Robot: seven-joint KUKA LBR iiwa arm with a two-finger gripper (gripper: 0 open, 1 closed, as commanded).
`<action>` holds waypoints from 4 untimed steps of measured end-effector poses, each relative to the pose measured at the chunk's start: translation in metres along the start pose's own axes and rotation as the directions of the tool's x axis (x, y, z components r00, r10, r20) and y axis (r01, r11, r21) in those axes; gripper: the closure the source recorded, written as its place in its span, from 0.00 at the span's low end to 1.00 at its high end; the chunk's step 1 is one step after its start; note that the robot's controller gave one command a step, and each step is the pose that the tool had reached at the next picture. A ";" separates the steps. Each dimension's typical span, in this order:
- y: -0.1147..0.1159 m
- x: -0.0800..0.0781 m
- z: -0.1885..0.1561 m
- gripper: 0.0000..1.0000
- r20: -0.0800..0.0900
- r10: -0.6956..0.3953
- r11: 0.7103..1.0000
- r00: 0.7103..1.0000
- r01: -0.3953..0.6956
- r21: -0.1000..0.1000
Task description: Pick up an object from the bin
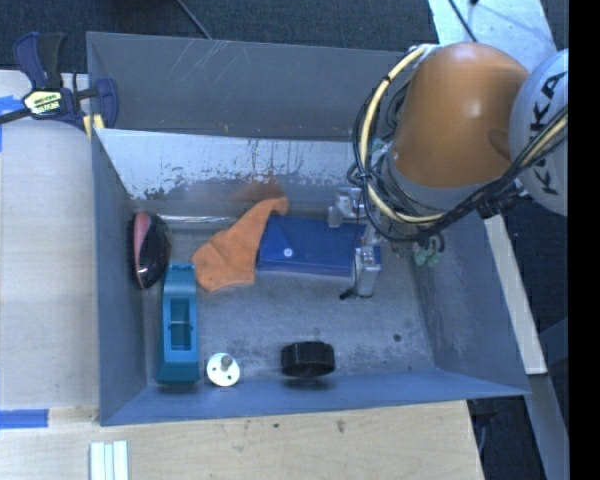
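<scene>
A dark oval mouse (148, 250) lies at the left, a blue tape dispenser (178, 325) beside it. An orange cloth (238, 246) overlaps the flat blue box (302, 248) mid-bin. The gripper (352, 249) stands with its claw apart, straddling the box's right end.

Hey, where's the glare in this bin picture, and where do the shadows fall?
Camera view: light glares off the bin's back wall; the orange wrist cover carries a soft sheen on top; a small dark shadow lies on the floor just below the gripper, at the blue box's right end.
</scene>
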State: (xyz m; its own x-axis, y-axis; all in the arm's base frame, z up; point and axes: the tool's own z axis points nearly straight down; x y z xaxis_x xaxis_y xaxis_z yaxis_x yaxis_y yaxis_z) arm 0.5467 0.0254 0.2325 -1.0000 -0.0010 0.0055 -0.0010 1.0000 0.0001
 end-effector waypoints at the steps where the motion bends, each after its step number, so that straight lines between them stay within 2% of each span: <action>1: 0.000 -0.001 -0.005 0.00 0.009 0.001 1.000 1.000 -0.001 0.000; 2: 0.017 -0.033 0.070 0.00 0.014 0.021 1.000 1.000 -0.021 -0.001; 3: 0.031 -0.075 0.073 0.00 0.005 0.032 1.000 0.999 -0.032 0.000; 4: 0.031 -0.052 0.090 0.00 0.009 -0.001 1.000 1.000 0.001 0.000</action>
State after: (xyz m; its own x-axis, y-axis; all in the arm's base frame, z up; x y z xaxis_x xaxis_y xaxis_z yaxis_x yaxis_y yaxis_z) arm 0.5979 0.0565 0.1419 -1.0000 -0.0024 -0.0035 -0.0024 1.0000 0.0002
